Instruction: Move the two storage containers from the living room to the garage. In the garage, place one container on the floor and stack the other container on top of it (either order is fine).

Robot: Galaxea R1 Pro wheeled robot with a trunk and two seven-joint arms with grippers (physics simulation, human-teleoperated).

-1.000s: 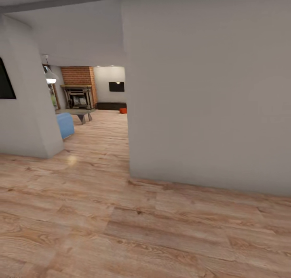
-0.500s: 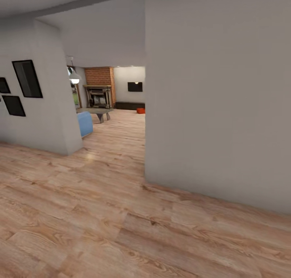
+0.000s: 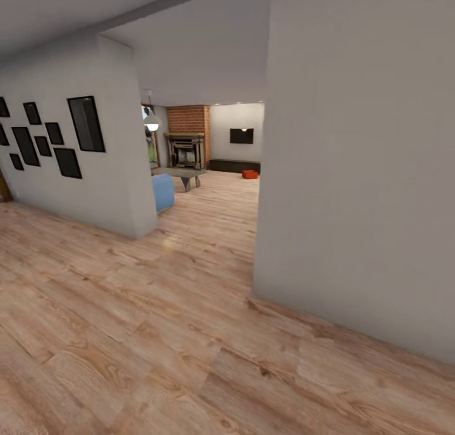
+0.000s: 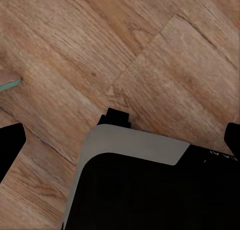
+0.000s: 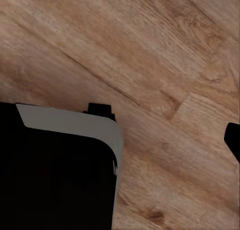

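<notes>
head view: a hallway of light wood plank floor (image 3: 158,334) leads between two grey-white walls, the near wall (image 3: 366,170) at right and a wall hung with black picture frames (image 3: 85,124) at left. through the opening lies the living room (image 3: 208,151), with a brick fireplace (image 3: 187,146), a black wall tv (image 3: 241,136), a long dark low cabinet (image 3: 234,165), a hanging lamp (image 3: 151,120), a low grey surface (image 3: 180,176) and a blue seat (image 3: 162,191). one orange-red storage container (image 3: 250,174) sits on the plank floor far off, just in front of the cabinet; whether the second is beside it cannot be told at this size. left wrist view: the arm points down at the planks, above the robot's dark, grey-edged base (image 4: 145,185); the left tool (image 4: 120,137) shows dark fingertips (image 4: 10,142) at opposite edges of the picture, spread wide with nothing between. right wrist view: the same downward pose over the base; one dark fingertip (image 5: 233,140) of the right tool shows at the edge, so its opening cannot be told.
</notes>
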